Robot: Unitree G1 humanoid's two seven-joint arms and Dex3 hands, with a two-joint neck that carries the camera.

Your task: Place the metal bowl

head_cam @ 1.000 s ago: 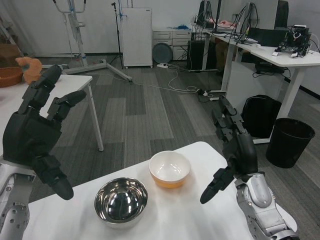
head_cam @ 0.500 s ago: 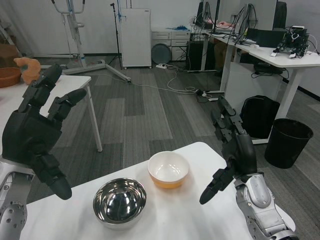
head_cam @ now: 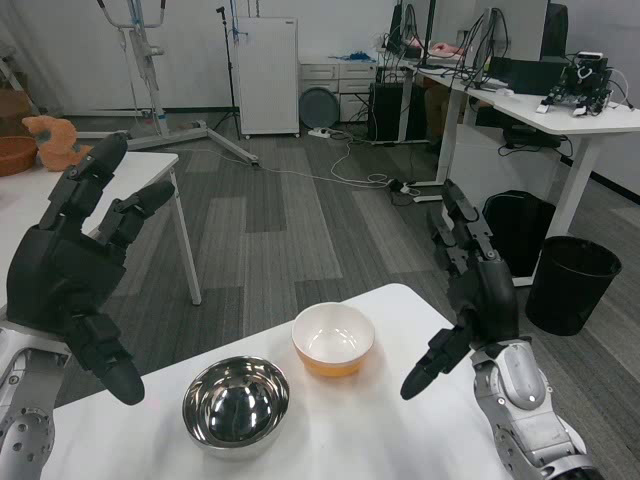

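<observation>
A shiny metal bowl (head_cam: 235, 404) stands upright on the white table (head_cam: 400, 440), left of centre near the front. Just behind and to its right sits a yellow bowl with a white inside (head_cam: 334, 339). My left hand (head_cam: 75, 270) is raised above the table's left side, fingers spread, holding nothing, up and to the left of the metal bowl. My right hand (head_cam: 470, 290) hangs over the table's right side, fingers apart and empty, to the right of the yellow bowl.
A second white table (head_cam: 130, 170) stands at the left with an orange toy (head_cam: 55, 140) and a brown basket (head_cam: 15, 155). Desks with equipment (head_cam: 540, 95) and a black bin (head_cam: 568, 285) stand at the right. A white cabinet (head_cam: 266, 75) is far back.
The whole picture has shifted slightly, so the camera moved. Both hands stay raised and empty; the bowls have not moved on the table.
</observation>
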